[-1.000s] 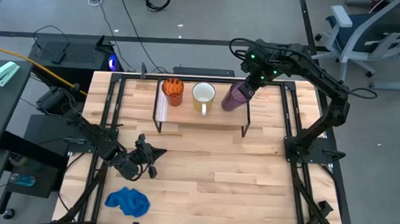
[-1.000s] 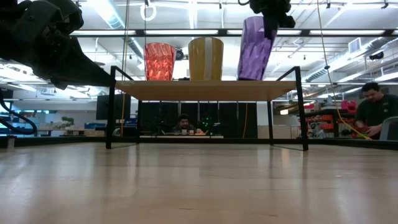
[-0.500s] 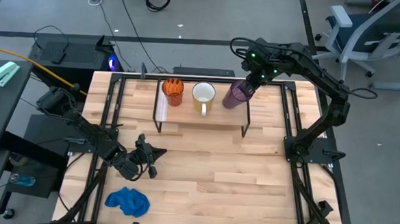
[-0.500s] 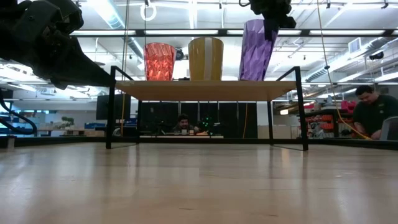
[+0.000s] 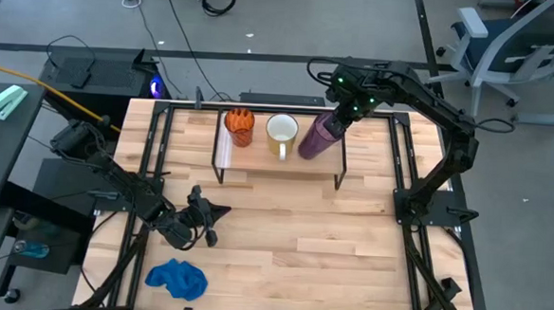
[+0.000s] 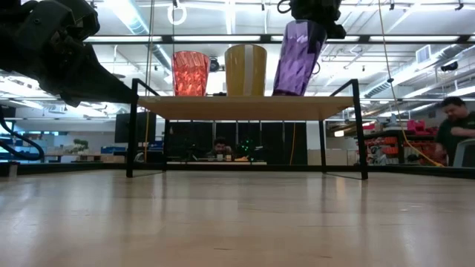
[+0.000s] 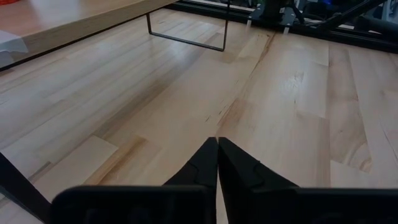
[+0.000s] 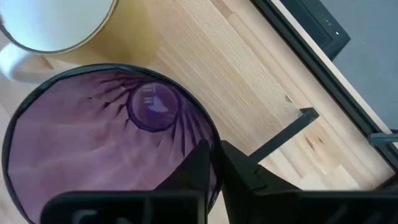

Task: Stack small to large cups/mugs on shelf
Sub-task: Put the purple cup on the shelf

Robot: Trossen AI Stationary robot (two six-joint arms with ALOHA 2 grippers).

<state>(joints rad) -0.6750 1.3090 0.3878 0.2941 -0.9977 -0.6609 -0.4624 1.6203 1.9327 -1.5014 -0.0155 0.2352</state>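
Lab: floor cables [image 5: 183, 36], office chair [image 5: 497, 43], ceiling strip lights [image 6: 223, 38].

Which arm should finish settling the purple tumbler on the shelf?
Right. Its end effector is already pinched on the rim of the purple tumbler, which stands tilted on the shelf beside the yellow mug. The left end effector sits shut over the tabletop, far off.

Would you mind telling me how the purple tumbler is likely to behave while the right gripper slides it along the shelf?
The purple tumbler is tall and narrows toward its base, and it already leans, so it probably tips easily. The right gripper pinches only its rim, so it may pivot. Its faceted translucent wall looks like rigid, light plastic, likely to skid on the smooth shelf.
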